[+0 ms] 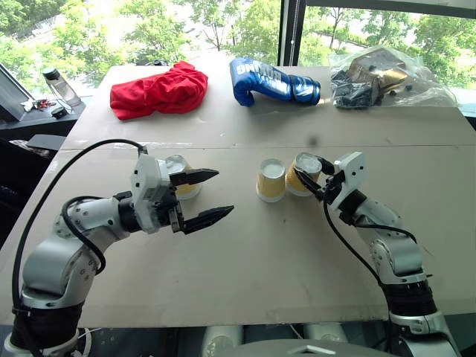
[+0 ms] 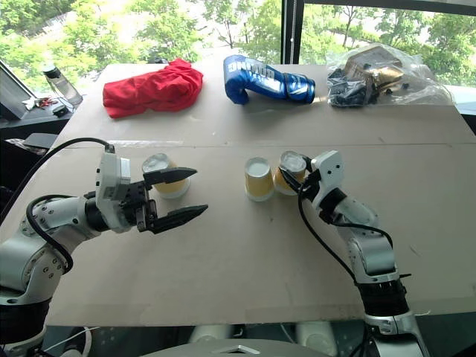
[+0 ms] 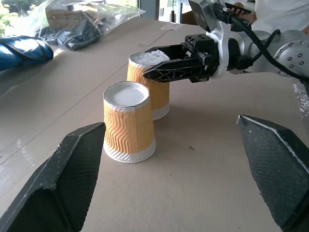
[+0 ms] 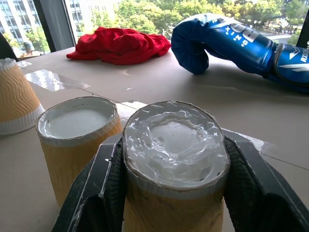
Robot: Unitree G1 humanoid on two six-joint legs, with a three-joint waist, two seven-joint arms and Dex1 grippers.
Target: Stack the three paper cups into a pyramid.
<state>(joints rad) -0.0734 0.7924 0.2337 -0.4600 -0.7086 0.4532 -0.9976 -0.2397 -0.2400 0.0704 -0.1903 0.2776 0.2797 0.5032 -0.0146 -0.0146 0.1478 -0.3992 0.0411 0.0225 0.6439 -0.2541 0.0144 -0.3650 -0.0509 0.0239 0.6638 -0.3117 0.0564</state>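
Note:
Three paper cups with yellow-tan ribbed sides stand upside down on the table. My right gripper (image 1: 304,179) is shut on the rightmost cup (image 1: 307,163), its fingers (image 3: 166,67) clasping the upper wall; that cup's white base (image 4: 176,140) is crumpled. The middle cup (image 1: 271,179) stands close beside it on its left. The third cup (image 1: 179,178) stands apart at the left, just behind my left gripper (image 1: 208,196), which is open and holds nothing. Both black fingers point toward the middle of the table.
At the table's far side lie a red cloth (image 1: 158,91), a blue boxing glove (image 1: 274,82) and a clear plastic bag of dark items (image 1: 383,78). A bottle (image 1: 61,85) stands off the far left corner. Bare tabletop (image 1: 260,253) spreads in front of the cups.

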